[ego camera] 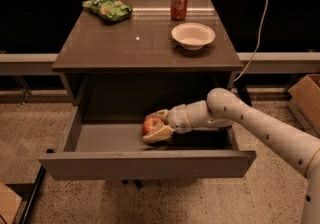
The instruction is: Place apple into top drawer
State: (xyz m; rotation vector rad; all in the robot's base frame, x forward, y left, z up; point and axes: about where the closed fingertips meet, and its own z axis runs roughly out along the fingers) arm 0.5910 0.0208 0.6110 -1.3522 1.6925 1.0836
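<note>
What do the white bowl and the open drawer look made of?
White bowl: thin-rimmed, matte, likely plastic or paper. Top drawer: flat grey-brown panels, dull sheen, probably laminate or painted board. The gripper, inside the drawer, is releasing the apple.

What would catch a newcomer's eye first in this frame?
The white arm reaches from the right into the open top drawer, its gripper releasing the apple near the drawer's middle. Above, on the cabinet top, stand a white bowl and a red soda can at right, a green bag at back left.
</note>
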